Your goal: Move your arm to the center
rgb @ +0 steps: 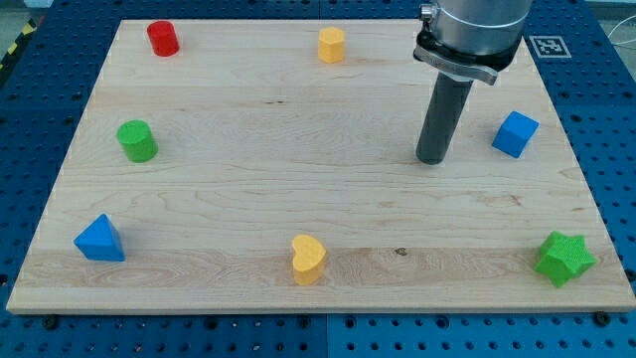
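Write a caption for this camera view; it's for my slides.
My tip rests on the wooden board, right of centre, left of the blue cube.

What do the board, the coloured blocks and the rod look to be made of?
The board looks like pale unfinished wood: grain lines and plank seams show. The blocks, such as the green star and blue cube, seem matte plastic or painted wood; I cannot tell which. The rod ending in my tip looks dark, smooth metal or plastic.
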Motion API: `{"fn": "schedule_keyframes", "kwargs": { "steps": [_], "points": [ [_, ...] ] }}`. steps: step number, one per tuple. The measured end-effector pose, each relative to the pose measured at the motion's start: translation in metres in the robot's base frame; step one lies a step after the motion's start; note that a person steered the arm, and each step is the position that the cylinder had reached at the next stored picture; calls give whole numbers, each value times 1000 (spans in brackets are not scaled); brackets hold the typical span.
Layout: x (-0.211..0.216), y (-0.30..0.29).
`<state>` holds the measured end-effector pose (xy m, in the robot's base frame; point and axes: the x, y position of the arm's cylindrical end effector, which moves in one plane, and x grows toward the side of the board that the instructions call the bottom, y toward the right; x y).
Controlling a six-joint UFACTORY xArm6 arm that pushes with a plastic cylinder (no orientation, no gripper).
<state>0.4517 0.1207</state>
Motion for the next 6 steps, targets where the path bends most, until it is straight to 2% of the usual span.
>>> {"fn": "schedule_keyframes", "kwargs": {
  "steps": [6],
  "points": [
    [-2, -176]
  ]
}}
